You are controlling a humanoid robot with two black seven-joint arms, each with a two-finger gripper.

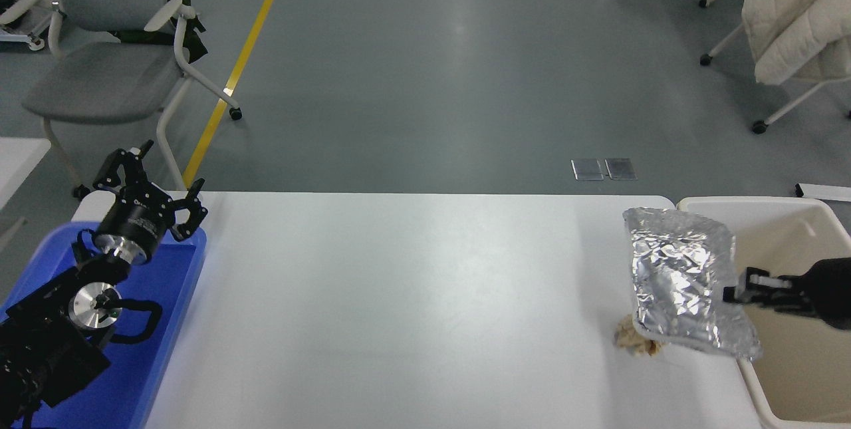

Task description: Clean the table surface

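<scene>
Head view: the table surface (399,309) filled the lower middle of the room, white and matte, with a blue tray (163,322) at its left end and a cream bin (784,229) off its right end; the right gripper (738,290) came in from the right edge over the bin, fingers clamped on the edge of a crumpled foil sheet (685,279) held up across the table's right edge and the bin's rim; a small beige scrap (635,341) lay on the table under the foil's lower edge; the left gripper (151,179) sat parked over the tray's far end, fingers spread apart.
</scene>
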